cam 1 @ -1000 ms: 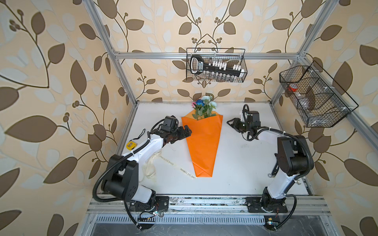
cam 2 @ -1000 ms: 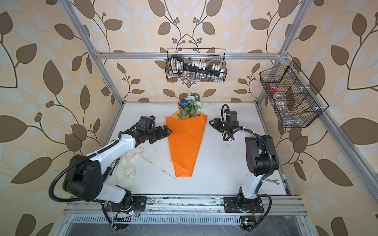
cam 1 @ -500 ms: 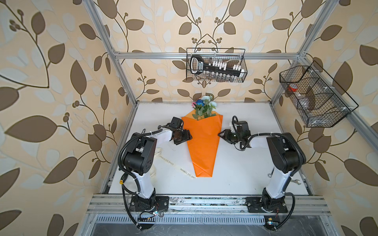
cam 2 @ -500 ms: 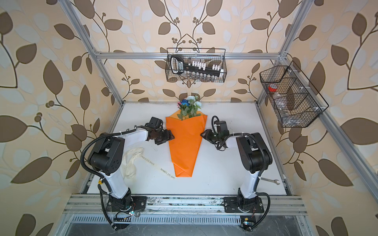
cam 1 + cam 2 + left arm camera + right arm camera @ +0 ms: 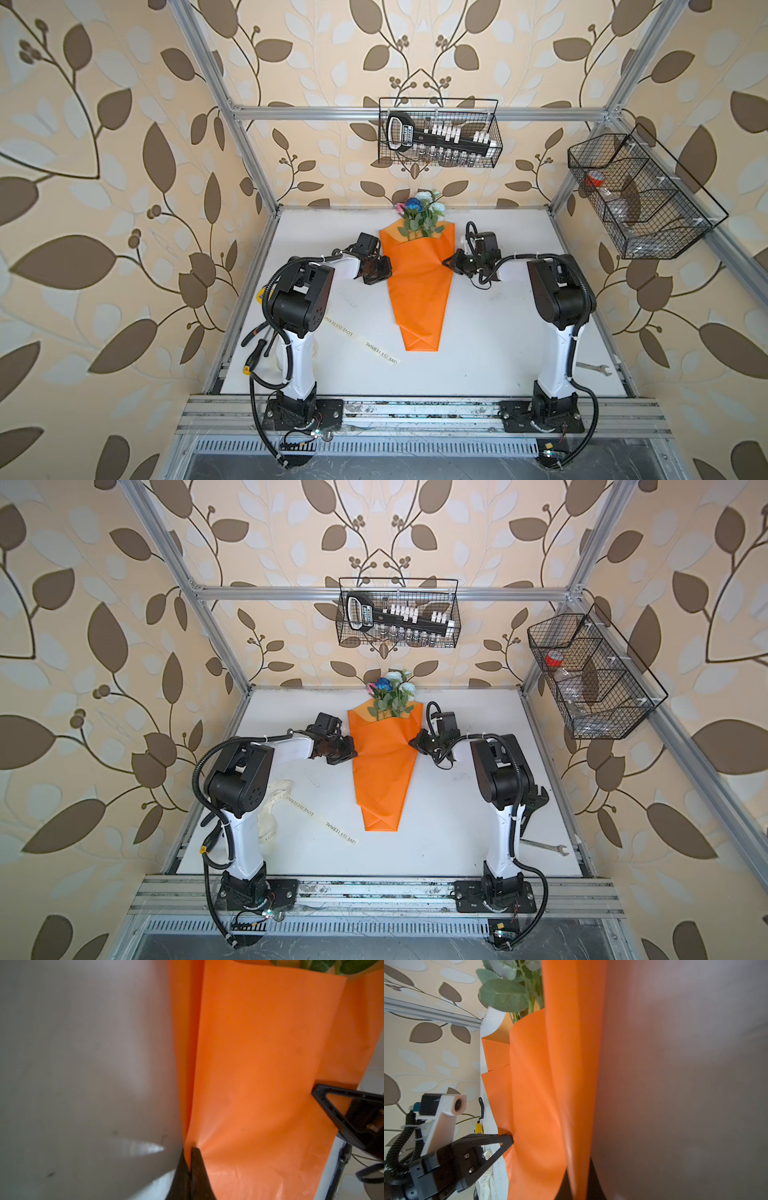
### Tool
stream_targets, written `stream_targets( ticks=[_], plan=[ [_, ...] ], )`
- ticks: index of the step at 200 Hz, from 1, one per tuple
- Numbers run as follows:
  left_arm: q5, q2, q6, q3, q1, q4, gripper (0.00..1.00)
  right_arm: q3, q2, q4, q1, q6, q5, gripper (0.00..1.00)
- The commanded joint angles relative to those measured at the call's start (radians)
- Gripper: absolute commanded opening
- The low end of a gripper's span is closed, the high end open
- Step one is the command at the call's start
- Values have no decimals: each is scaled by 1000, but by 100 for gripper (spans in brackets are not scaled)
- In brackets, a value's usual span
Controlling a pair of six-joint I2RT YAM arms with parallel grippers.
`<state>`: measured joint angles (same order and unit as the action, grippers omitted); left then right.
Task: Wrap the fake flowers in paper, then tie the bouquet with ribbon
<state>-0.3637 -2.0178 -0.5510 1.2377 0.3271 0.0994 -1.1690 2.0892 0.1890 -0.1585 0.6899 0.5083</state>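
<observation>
Top views look down on the whole table (image 5: 478, 332); wrist views hug the bouquet (image 5: 259, 1064).

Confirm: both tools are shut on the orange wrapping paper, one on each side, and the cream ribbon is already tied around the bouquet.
The ribbon part is wrong. The cream ribbon is not tied around the bouquet; both top views show it lying loose on the table. The left tool and right tool are indeed shut on the orange wrapping paper, one on each side.

Orange-wrapped bouquet of fake flowers (image 5: 419, 291), brown-leafed beige wallpaper (image 5: 124, 174)
</observation>
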Motion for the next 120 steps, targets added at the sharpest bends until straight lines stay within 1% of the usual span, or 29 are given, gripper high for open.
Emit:
stream_targets(
  ticks=[1,25,45,81,100,120],
  plan=[
    [19,-31,0,56,17,0,0,11,-10,-64,75,-56,-50,0],
    [5,-81,-13,113,79,1,0,72,-55,-66,143,-75,-55,0],
    [-1,-124,-49,159,149,-20,0,136,-113,-78,226,-93,-62,0],
    [-6,-209,-162,243,258,-93,0,234,-229,-123,401,-140,-147,0],
    [-40,-256,-241,283,297,-165,0,223,-243,-156,458,-171,-178,0],
    [-55,-304,-290,342,322,-205,0,187,-236,-197,467,-199,-246,0]
  ],
)
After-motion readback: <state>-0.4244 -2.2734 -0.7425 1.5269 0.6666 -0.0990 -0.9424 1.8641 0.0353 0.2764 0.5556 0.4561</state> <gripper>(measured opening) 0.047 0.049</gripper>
